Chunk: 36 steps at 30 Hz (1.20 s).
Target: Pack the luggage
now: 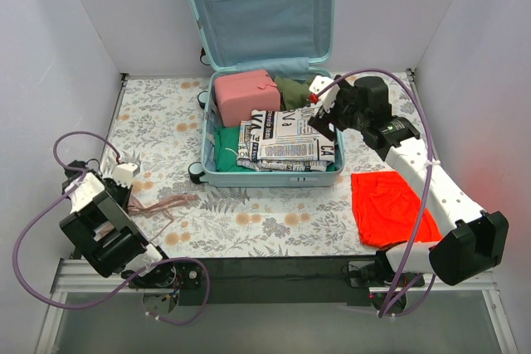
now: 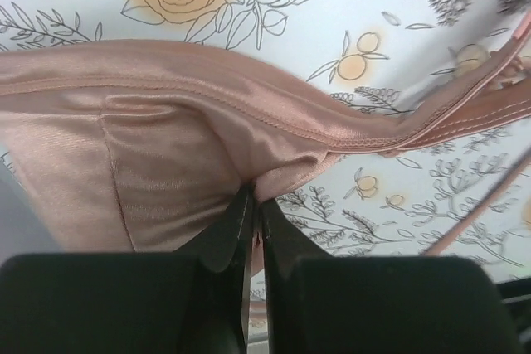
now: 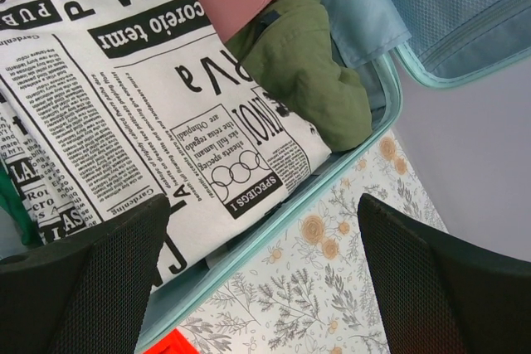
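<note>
Top external: right pincer [image 1: 320, 109] outstretched, splayed, over luggage [image 1: 265, 177].

All the words that can be read are printed in black or white on the newspaper cloth [image 3: 124, 105]. Just ahead of the right gripper [image 3: 264, 205], between its two fingers, a small black box says "SPECIEGS I". A little farther out, fine print says "Olimpadi", and the big letters "ION" stand beside it. Farther ahead and to the gripper's left, a black band says "coreio temr". Past that band are the big letters "PLA" and "PUB". The thin columns of tiny print are too small to read.
</note>
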Motion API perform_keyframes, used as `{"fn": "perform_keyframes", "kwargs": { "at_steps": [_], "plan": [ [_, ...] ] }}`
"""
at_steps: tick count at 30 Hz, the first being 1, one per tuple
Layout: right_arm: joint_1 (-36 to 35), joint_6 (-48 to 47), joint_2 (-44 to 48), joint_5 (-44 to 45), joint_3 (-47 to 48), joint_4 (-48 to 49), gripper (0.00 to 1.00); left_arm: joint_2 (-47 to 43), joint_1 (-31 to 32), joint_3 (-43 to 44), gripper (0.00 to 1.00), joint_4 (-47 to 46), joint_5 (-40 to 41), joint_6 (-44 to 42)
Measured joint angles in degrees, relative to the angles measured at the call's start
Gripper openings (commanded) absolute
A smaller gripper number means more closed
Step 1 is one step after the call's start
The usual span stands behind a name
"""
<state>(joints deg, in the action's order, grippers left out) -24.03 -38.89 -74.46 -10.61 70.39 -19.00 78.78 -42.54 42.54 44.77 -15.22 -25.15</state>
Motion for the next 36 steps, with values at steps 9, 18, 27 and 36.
{"fn": "perform_keyframes", "kwargs": {
  "at_steps": [9,18,27,36],
  "plan": [
    [-0.09,3.19,-1.66,0.52,0.44,-0.37,0.99,-0.22,0.35,29.07,0.0,14.03,-12.07,8.02],
    [-0.09,7.26,-2.97,2.93,1.49,-0.52,0.98,1.55,18.38,55.01,0.0,11.21,-18.56,28.72],
    [-0.09,10.1,-2.93,5.44,1.49,-0.61,0.98,11.65,37.22,61.46,0.0,4.31,-19.74,46.73],
    [0.04,10.91,-1.64,7.04,0.5,-0.76,0.98,17.16,51.49,61.64,0.0,4.61,-22.12,53.77]
  ]
}}
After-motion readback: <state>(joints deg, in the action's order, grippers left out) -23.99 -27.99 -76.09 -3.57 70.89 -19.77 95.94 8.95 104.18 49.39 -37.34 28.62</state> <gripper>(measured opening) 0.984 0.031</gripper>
